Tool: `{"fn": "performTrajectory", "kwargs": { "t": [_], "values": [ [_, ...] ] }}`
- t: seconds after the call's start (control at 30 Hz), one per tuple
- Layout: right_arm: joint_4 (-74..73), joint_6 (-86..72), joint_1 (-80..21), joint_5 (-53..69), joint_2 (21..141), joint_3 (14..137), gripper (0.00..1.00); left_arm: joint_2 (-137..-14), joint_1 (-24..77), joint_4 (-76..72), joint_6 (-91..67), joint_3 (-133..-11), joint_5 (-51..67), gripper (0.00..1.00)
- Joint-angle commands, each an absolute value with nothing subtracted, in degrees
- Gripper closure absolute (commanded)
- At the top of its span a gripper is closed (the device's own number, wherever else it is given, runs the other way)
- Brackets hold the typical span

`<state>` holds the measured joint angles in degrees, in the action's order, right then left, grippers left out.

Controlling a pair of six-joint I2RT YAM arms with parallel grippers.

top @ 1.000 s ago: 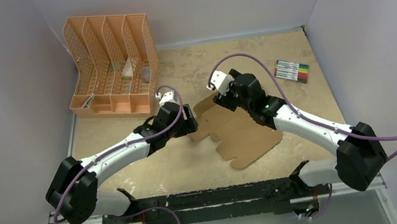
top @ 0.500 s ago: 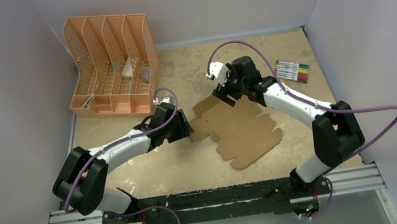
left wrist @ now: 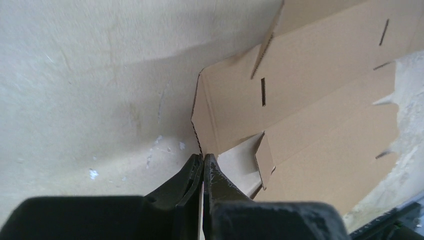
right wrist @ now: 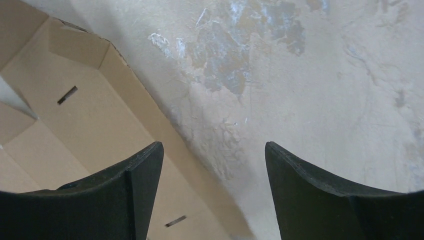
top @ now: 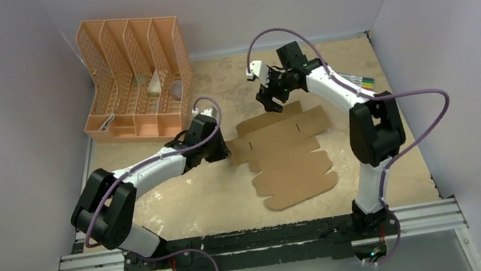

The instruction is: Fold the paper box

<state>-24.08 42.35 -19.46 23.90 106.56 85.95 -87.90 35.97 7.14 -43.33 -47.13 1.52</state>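
Note:
The paper box (top: pixel 291 153) is a flat brown die-cut cardboard sheet lying mid-table, also seen in the left wrist view (left wrist: pixel 310 95) and the right wrist view (right wrist: pixel 75 130). My left gripper (top: pixel 226 153) is low at the sheet's left edge, and its jaws (left wrist: pixel 204 159) are shut on a thin corner of the cardboard. My right gripper (top: pixel 271 104) hangs open just beyond the sheet's far edge, with nothing between its fingers (right wrist: pixel 142 185). Only bare table and the sheet's border lie below it.
A peach-orange slotted file organizer (top: pixel 136 79) stands at the back left. A pack of coloured markers (top: pixel 363 81) lies at the back right, partly behind the right arm. White walls close in the table on three sides.
My left gripper has closed on the sheet's left edge. The sheet has shifted slightly left. My right arm has come lower and swung toward the back, staying open.

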Motion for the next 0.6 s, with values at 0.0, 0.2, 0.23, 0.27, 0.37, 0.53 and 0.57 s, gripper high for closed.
{"fn": "performTrajectory", "kwargs": {
  "t": [0.0, 0.2, 0.23, 0.27, 0.37, 0.53, 0.57],
  "values": [
    [-35.4, 49.0, -18.1, 31.7, 110.3, 93.6, 0.23, -85.3, 35.4, 12.8, -33.6, -51.5, -2.6, 1.0],
    [-45.1, 52.5, -16.6, 36.9, 116.2, 101.9, 0.26, -82.3, 35.5, 16.8, -27.4, -54.4, -6.0, 1.0],
    [-46.3, 52.7, -16.5, 37.8, 116.7, 102.7, 0.27, -82.1, 35.4, 17.3, -26.9, -54.8, -6.5, 1.0],
    [-47.3, 53.1, -16.5, 38.9, 117.0, 103.2, 0.28, -81.9, 35.4, 17.8, -26.5, -55.1, -7.0, 1.0],
    [-48.8, 53.8, -16.4, 42.3, 117.0, 103.3, 0.31, -82.0, 35.4, 18.4, -25.7, -56.0, -7.4, 1.0],
    [-48.9, 53.6, -16.4, 43.8, 116.6, 102.4, 0.35, -82.2, 35.4, 17.7, -25.0, -56.6, -7.1, 1.0],
    [-49.0, 53.6, -16.4, 43.9, 116.4, 102.3, 0.35, -82.2, 35.4, 17.7, -24.8, -56.8, -7.2, 1.0]
  ]
}}
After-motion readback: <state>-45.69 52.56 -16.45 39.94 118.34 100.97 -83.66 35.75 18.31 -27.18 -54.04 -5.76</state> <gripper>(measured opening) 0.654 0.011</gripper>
